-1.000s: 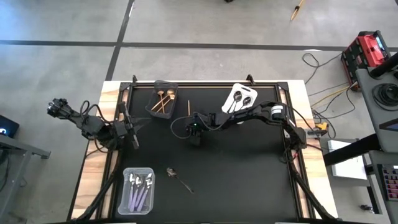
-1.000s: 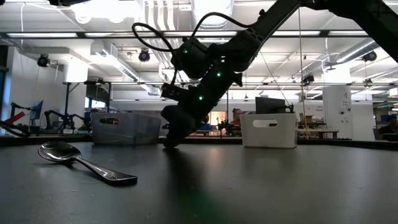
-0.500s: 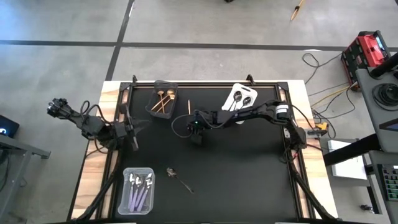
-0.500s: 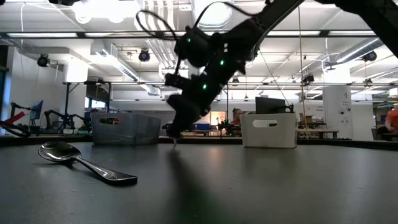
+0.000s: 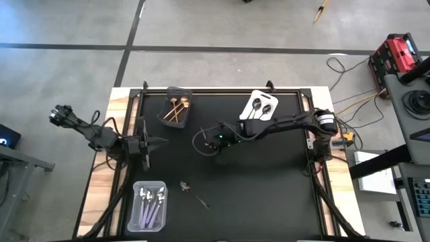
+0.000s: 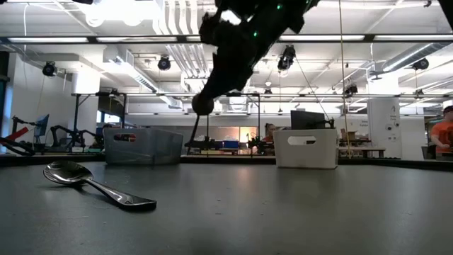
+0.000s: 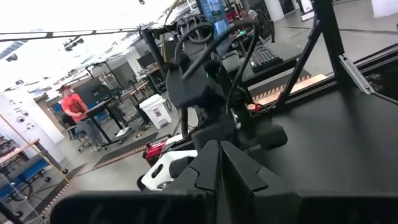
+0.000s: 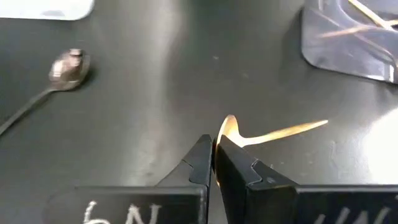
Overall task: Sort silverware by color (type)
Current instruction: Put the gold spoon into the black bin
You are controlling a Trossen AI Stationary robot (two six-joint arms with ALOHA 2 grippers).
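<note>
1. Surface [image 5: 269,195]: black mat on a wooden top.
2. Landmark: clear bin [image 5: 148,207], at the near left.
3. Dark spoon [image 5: 192,191]: just right of the clear bin.
4. Dark bin [image 5: 175,107] and white bin [image 5: 259,106]: at the far edge.

High cam looks straight down on the whole bench [image 5: 269,195] from far up, while the low one sits right at bench level staring across into the room. Both catch the dark spoon [image 5: 192,191] [image 6: 95,185] lying on the mat. Each wrist cam peers close past its own fingers, and the right one picks up that same spoon [image 8: 53,79] too.
</note>
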